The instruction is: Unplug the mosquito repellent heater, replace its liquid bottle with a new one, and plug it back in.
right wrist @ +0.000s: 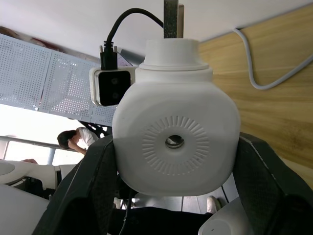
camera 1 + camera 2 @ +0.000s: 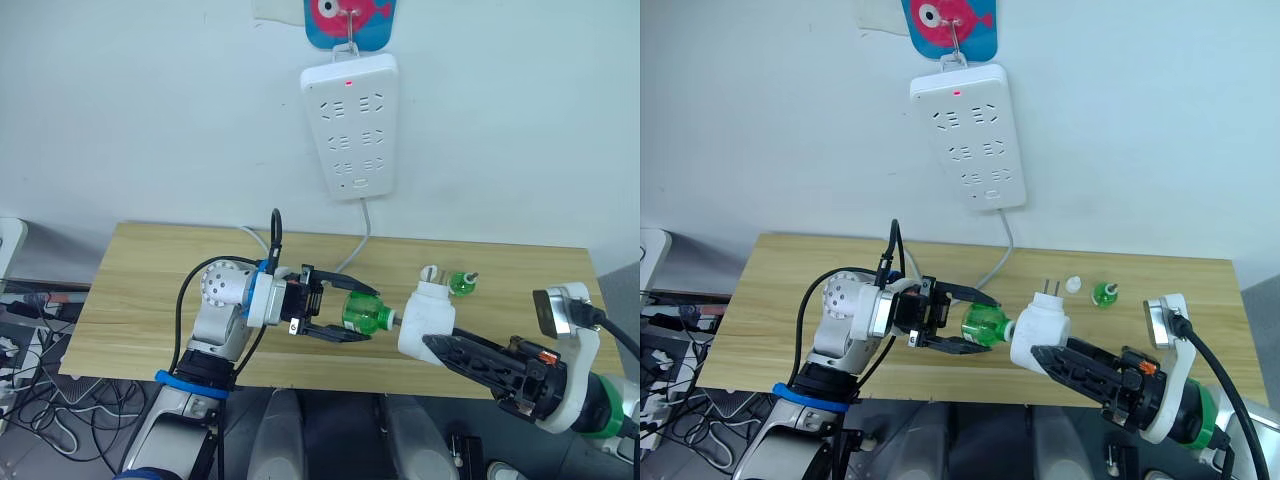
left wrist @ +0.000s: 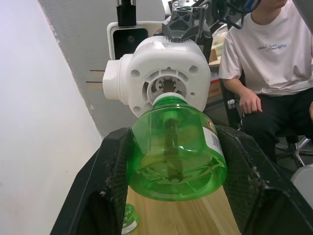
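Note:
The mosquito repellent heater [image 2: 425,315], a white rounded unit, hangs above the table's front edge with my right gripper [image 2: 430,340] shut on it. Its prongs [image 2: 1045,287] point up and away, and its round vent [image 1: 175,142] faces the right wrist camera. My left gripper [image 2: 356,312] is shut on a green liquid bottle [image 2: 364,316] lying sideways. The bottle's neck [image 3: 168,100] sits just short of the heater's bottom socket [image 3: 165,87]; it is not threaded in. Black fingers [image 3: 110,188] flank the bottle [image 3: 176,156].
A second small green bottle [image 2: 461,284] and a white cap [image 2: 431,272] stand on the wooden table [image 2: 150,290] behind the heater. A white power strip [image 2: 352,125] hangs on the wall, its cable [image 2: 362,235] dropping to the table. A person [image 3: 274,58] sits beyond.

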Tool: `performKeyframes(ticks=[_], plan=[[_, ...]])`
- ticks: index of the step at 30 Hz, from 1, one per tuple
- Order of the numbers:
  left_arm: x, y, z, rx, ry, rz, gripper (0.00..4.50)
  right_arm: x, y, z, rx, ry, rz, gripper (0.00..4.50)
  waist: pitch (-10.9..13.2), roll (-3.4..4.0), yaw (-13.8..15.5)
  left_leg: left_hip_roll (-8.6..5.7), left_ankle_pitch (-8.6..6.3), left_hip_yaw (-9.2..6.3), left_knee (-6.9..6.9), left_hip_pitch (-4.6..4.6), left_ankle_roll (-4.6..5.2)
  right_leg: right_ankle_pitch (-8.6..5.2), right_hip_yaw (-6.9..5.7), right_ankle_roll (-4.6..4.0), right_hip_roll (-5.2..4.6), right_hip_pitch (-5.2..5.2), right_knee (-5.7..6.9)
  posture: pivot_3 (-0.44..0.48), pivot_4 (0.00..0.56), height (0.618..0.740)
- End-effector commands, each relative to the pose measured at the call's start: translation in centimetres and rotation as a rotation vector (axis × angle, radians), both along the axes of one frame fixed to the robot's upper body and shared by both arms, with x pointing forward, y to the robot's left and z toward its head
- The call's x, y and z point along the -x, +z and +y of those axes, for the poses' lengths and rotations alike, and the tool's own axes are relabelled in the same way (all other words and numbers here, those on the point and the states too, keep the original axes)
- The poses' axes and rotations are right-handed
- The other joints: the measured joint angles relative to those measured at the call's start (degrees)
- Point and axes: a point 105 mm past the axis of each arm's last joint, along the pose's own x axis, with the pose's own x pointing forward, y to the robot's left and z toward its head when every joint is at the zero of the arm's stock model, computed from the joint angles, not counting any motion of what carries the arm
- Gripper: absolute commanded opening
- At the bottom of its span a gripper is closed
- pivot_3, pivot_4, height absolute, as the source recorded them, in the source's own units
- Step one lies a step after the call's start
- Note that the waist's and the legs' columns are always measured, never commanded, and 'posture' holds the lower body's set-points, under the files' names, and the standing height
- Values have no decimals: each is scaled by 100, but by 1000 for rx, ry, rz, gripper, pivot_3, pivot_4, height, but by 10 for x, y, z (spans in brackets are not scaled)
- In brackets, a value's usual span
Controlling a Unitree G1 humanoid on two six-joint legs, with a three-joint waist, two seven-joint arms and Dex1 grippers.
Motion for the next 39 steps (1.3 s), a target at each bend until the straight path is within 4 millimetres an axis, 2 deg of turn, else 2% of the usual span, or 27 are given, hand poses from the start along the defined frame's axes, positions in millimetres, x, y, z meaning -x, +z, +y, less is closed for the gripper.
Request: performKeyframes(ticks=[1, 9, 16, 23, 30, 39], plan=[[12, 5, -11, 14, -66, -53, 2252, 3, 3, 7, -28, 21, 10, 2979, 0, 0, 1, 0, 0, -1, 1, 0, 0, 0, -1, 0, 0, 0, 0, 32, 370, 740], [17, 4, -13, -10, -102, -68, 2252, -4, 0, 4, 22, 23, 10, 2979, 0, 0, 1, 0, -1, -2, 4, 0, 2, 0, -1, 0, 0, 2, 1, 30, 372, 740], [5, 6, -15, -8, -64, -72, 2252, 6, -3, 5, 42, 92, 28, 2979, 0, 0, 3, 0, -2, -6, 7, 0, 3, 1, -5, -1, 1, 3, 2, 34, 361, 740], [1, 9, -15, 2, -45, -68, 2252, 3, -1, 4, 36, 73, 14, 2979, 0, 0, 2, 0, -3, -7, 19, -2, 6, 1, -4, -1, 1, 5, 4, 34, 361, 740], [10, 11, -12, 25, -74, -91, 2252, -12, 2, -7, 6, -37, -6, 2979, -2, 1, 3, -1, -3, -10, 25, -4, 5, 1, -7, -1, 1, 8, 5, 38, 344, 740], [8, 15, -12, 37, -70, -101, 2252, -9, 2, -10, 35, -2, -6, 2979, -2, 1, 3, -1, -2, -10, 30, -5, 4, 1, -7, -1, 0, 8, 8, 38, 344, 740]])
